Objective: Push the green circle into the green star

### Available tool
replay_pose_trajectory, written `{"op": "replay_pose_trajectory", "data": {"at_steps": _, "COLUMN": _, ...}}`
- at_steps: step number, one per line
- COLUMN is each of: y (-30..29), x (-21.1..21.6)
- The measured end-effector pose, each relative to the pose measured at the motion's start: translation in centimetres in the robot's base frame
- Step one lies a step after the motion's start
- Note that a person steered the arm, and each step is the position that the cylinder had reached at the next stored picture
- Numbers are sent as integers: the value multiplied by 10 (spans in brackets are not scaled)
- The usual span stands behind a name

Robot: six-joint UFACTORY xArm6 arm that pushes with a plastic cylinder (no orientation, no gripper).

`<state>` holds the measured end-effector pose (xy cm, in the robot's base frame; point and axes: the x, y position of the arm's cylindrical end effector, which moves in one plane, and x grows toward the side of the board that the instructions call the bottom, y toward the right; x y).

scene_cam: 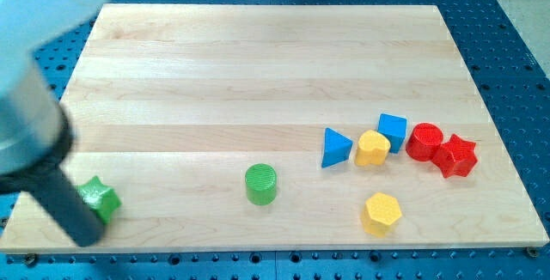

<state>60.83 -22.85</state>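
Note:
The green circle [261,184] is a short cylinder standing on the wooden board [258,74], below its middle. The green star [100,198] lies near the board's bottom left corner, partly covered by my rod. My tip [86,239] rests at the bottom left edge of the board, just below and left of the green star and touching or nearly touching it. The green circle is far to the tip's right. The arm fills the view's left side as a blurred pale and dark mass.
A blue triangle [335,148], a yellow heart [373,148], a blue cube [392,130], a red circle [424,141] and a red star [455,155] cluster at the right. A yellow hexagon [382,213] lies below them.

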Motion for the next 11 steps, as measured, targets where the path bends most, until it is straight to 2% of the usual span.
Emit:
{"op": "replay_pose_trajectory", "data": {"at_steps": 2, "y": 86, "x": 8}}
{"op": "replay_pose_trajectory", "data": {"at_steps": 3, "y": 190, "x": 8}}
{"op": "replay_pose_trajectory", "data": {"at_steps": 4, "y": 224, "x": -14}}
{"op": "replay_pose_trajectory", "data": {"at_steps": 5, "y": 220, "x": -36}}
{"op": "replay_pose_trajectory", "data": {"at_steps": 6, "y": 270, "x": -35}}
{"op": "replay_pose_trajectory", "data": {"at_steps": 7, "y": 244, "x": -63}}
{"op": "replay_pose_trajectory", "data": {"at_steps": 8, "y": 163, "x": -63}}
{"op": "replay_pose_trajectory", "data": {"at_steps": 9, "y": 136, "x": -70}}
{"op": "replay_pose_trajectory", "data": {"at_steps": 10, "y": 154, "x": -101}}
{"op": "replay_pose_trajectory", "data": {"at_steps": 11, "y": 80, "x": -99}}
